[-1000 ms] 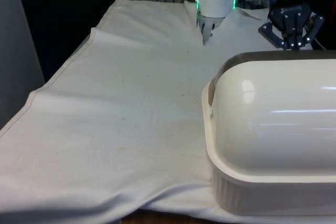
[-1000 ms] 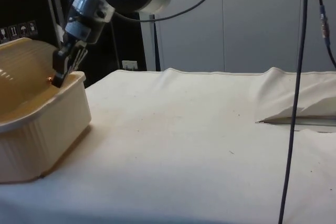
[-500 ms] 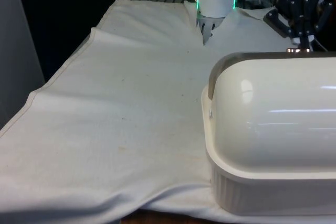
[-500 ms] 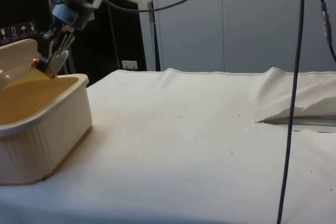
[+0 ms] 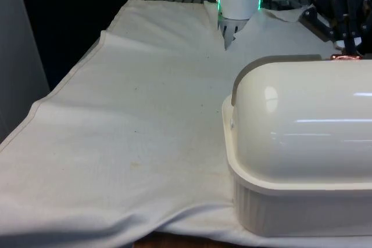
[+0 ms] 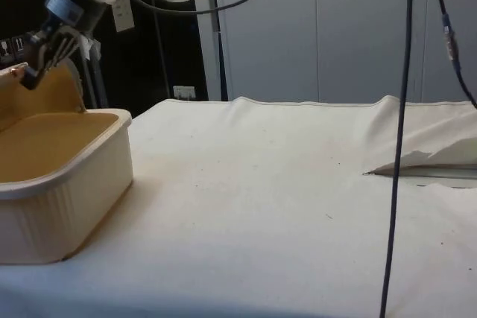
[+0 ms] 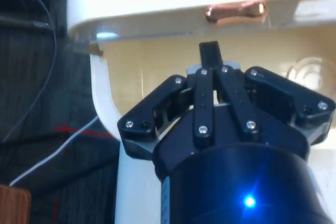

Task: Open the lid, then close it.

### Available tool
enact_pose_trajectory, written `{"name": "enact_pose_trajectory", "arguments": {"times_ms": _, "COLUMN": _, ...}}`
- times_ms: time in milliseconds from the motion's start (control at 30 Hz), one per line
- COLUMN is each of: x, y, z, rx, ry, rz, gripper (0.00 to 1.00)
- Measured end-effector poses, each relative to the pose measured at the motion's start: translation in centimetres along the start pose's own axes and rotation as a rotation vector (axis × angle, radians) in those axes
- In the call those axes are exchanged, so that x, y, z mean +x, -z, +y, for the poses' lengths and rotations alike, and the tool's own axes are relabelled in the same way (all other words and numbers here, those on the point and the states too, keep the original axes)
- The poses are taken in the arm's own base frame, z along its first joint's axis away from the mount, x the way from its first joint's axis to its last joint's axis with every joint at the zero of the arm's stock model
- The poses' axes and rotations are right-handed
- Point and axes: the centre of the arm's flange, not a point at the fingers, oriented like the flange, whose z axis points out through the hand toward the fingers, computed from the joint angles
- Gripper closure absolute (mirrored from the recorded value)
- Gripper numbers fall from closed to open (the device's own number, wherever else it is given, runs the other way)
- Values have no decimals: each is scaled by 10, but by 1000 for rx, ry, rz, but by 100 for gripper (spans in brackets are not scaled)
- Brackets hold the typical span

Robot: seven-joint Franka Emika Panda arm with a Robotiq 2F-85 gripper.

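One word, seemingly "ROBOTIQ", on gripper [image 5: 347,42] body.

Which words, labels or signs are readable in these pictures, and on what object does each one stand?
"ROBOTIQ": white letters on the black body of the claw, readable in the front view.
Small square pictogram signs on the dark background behind the bread box, side view: too small to read.
Nothing is written on the bread box or the cloth.
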Motion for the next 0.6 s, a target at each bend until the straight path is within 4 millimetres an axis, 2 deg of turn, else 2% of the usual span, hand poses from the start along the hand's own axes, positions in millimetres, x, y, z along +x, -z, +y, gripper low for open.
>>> {"name": "enact_pose_trajectory", "arguments": {"times_ms": 200, "x": 15, "y": -8, "z": 2, "rx": 3, "ry": -3, "rz": 29, "gripper": 100}}
{"name": "enact_pose_trajectory", "arguments": {"times_ms": 600, "x": 21, "y": 18, "z": -1, "rx": -1, "ry": 4, "rz": 49, "gripper": 100}}
